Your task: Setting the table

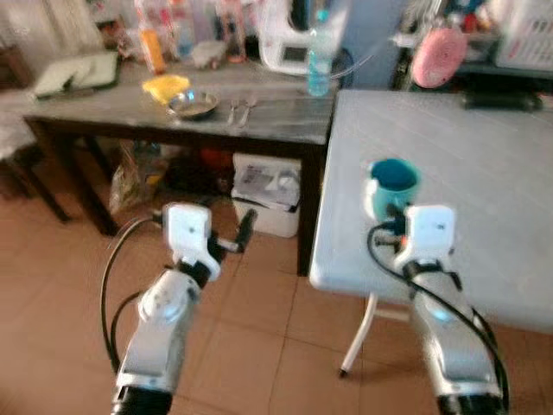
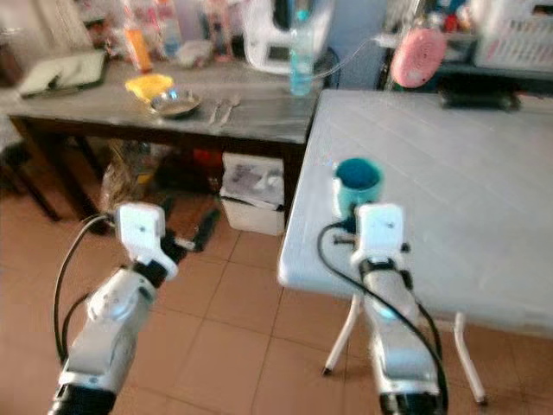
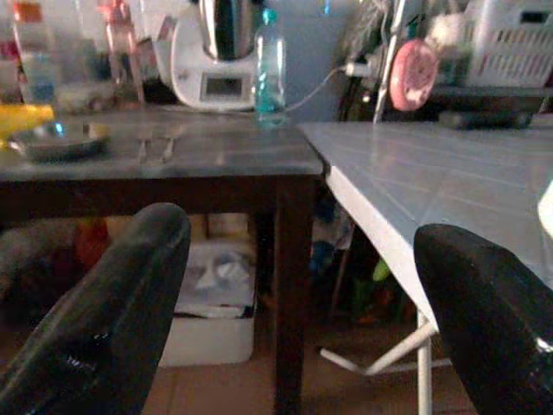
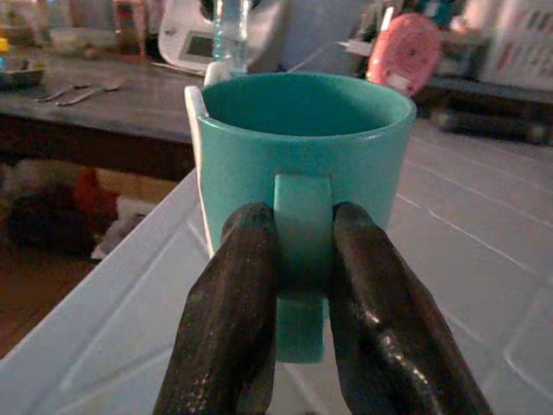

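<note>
While right hand (image 4: pixel 302 285) pinches mug (image 1: pixel 393 183) handle, near white table (image 1: pixel 484 173) edge

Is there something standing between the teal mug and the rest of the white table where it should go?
Nothing visible: the right gripper pinches the teal mug by its handle near the white table edge.

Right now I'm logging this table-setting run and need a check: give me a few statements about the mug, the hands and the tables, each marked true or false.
1. The right hand grips the teal mug by its handle. True.
2. The mug is over the white table. True.
3. The left hand is shut on a spoon. False: it is open and holds nothing.
4. The metal bowl sits on the white table. False: it is on the dark table.
5. The water bottle lies tipped over. False: it stands upright.
</note>
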You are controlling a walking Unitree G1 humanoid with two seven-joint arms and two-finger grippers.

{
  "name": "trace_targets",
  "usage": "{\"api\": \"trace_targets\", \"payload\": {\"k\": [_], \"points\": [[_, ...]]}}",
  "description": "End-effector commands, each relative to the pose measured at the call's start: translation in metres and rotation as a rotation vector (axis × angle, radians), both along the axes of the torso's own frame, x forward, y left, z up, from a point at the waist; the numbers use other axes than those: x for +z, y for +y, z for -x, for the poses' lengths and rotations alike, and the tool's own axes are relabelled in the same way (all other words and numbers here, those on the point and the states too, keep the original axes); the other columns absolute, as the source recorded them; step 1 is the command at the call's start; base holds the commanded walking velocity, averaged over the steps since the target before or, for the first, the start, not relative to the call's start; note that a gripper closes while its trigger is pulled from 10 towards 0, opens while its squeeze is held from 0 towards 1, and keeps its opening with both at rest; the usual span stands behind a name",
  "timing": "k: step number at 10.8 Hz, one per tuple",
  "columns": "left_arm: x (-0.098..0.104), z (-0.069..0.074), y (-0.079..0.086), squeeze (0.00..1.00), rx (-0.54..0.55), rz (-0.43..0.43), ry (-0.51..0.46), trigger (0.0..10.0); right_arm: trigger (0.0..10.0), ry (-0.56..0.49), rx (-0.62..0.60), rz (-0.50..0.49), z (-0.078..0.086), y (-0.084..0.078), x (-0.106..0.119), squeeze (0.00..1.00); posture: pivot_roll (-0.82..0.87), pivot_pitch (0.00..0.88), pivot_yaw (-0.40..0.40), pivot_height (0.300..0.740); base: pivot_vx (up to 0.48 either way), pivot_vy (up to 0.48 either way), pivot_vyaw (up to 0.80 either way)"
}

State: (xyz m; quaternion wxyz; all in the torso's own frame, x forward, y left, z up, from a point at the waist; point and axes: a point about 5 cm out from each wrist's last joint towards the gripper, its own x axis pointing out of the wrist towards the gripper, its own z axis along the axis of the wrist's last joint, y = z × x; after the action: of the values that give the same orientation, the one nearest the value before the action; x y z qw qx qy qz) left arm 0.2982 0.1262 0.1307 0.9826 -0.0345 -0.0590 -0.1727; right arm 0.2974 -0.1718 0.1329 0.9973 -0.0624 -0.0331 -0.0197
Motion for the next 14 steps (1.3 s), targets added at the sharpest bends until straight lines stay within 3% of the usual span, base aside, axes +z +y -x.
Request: {"api": "trace_targets", "payload": {"k": [1, 8, 12, 14], "points": [[0.0008, -0.0008, 0.0087, 0.0, 0.018, -0.026, 0.0, 10.0, 10.0, -0.032, 0.03, -0.008, -0.0021, 0.0101, 0.0073, 0.0, 0.0, 0.031, 0.043, 0.74, 0.0, 0.48, 0.0], [0.0004, -0.0012, 0.0039, 0.0, 0.007, -0.043, -0.012, 10.0, 10.0, -0.029, 0.011, -0.005, -0.0035, 0.0059, 0.0064, 0.0, 0.0, 0.033, 0.041, 0.74, 0.0, 0.48, 0.0], [0.0018, -0.0011, 0.0032, 0.0, 0.008, -0.035, -0.029, 10.0, 10.0, -0.033, 0.006, 0.001, -0.0041, 0.0051, 0.0068, 0.0, 0.0, 0.03, 0.042, 0.74, 0.0, 0.0, 0.0], [0.0019, -0.0001, 0.0014, 0.0, -0.009, -0.03, -0.03, 10.0, 10.0, -0.034, 0.004, 0.004, -0.0039, 0.0043, 0.0068, 0.0, 0.0, 0.031, 0.042, 0.74, 0.366, 0.0, 0.0]]}}
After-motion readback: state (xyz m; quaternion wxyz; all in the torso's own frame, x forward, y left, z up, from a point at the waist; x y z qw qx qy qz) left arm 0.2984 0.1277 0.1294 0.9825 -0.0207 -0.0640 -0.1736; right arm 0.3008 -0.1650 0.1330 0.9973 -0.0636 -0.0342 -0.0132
